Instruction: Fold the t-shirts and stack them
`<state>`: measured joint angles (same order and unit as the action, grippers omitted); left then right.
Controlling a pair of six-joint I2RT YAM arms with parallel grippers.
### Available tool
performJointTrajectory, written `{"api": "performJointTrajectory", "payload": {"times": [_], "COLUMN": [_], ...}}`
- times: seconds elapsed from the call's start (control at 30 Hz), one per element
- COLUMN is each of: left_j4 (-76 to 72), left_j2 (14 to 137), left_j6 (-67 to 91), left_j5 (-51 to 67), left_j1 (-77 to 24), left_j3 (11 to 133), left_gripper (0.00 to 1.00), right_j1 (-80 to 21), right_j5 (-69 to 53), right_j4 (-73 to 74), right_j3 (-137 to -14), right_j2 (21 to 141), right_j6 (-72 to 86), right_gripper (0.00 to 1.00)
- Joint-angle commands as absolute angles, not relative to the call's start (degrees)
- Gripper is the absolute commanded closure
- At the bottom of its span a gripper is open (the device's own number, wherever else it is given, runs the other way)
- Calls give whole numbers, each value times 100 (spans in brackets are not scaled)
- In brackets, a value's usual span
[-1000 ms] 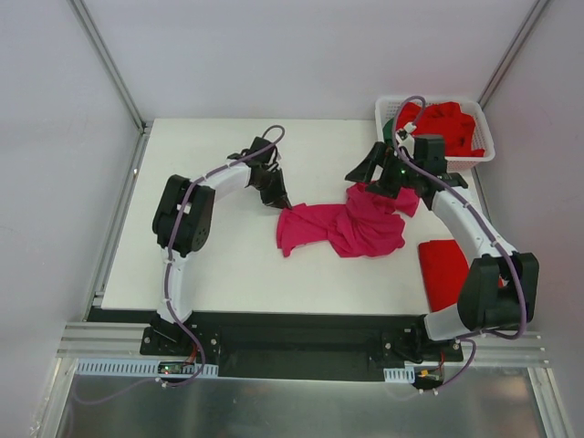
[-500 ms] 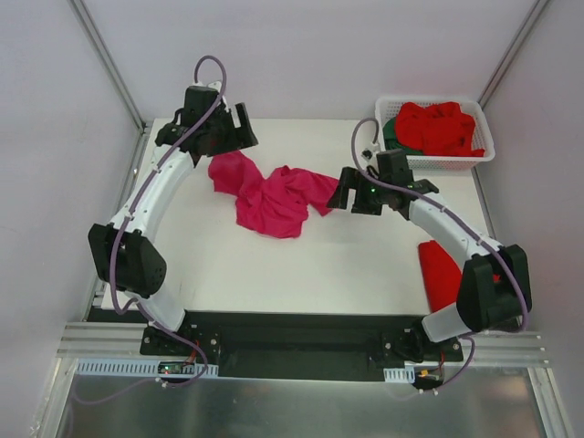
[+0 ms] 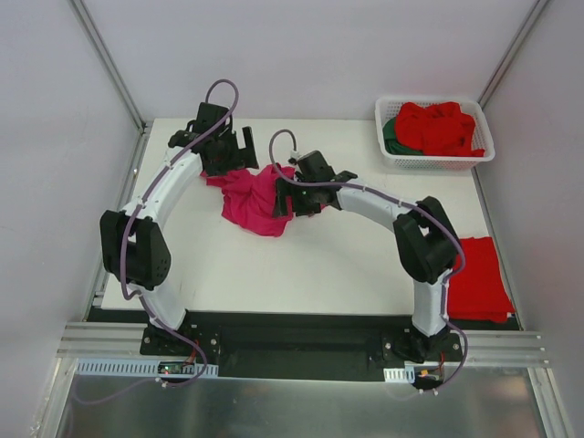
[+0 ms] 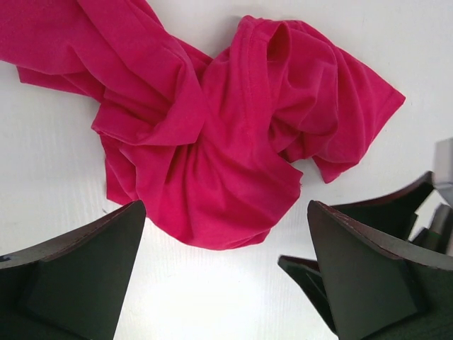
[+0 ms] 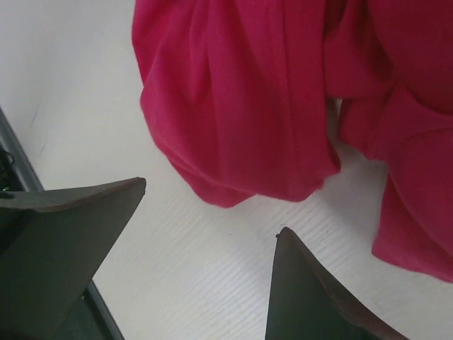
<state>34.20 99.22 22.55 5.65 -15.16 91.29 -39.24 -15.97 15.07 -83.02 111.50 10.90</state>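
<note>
The left gripper (image 4: 225, 212) has its jaws spread wide with nothing clamped between them. In its wrist view, the two dark fingers (image 4: 85, 269) frame the near hem of the magenta-pink t-shirt (image 4: 233, 134). The right gripper (image 5: 211, 207) also stands well open and holds nothing, its fingers either side of a bare strip of table (image 5: 212, 283) just short of a hanging fold of the same shirt. That shirt lies crumpled in a heap on the far-left part of the white table, with the left gripper at its far-left edge and the right gripper at its right edge. At the far right corner, a white basket (image 3: 484, 157) holds red t-shirts (image 3: 443, 128) over a dark green t-shirt (image 3: 391, 139). A folded red t-shirt (image 3: 479, 278) lies flat at the near right edge of the table.
</note>
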Motion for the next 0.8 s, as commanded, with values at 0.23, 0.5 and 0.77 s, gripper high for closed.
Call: {"api": "performJointTrajectory", "payload": {"times": [0.23,0.5,0.77], "left_j4": [3472,3472,3480], "left_j2": [9439,9483,9580], "left_j6": [1977,2039,2092], "left_j5": [527,668,835], "left_j1": [-1503,-1494,-1503], "left_j3": [9062,9079,9053], "left_gripper": [1,1,1], "right_j1": [-4526,-4886,-4940], "right_j5": [-98,1308,2056], "right_j4": [2127,2759,2514], "right_j3": [-9290,-9571,-9299], "right_j2": [11997,11672,11512], "right_j6": [449,44,-264], "right_gripper": [27,34,31]}}
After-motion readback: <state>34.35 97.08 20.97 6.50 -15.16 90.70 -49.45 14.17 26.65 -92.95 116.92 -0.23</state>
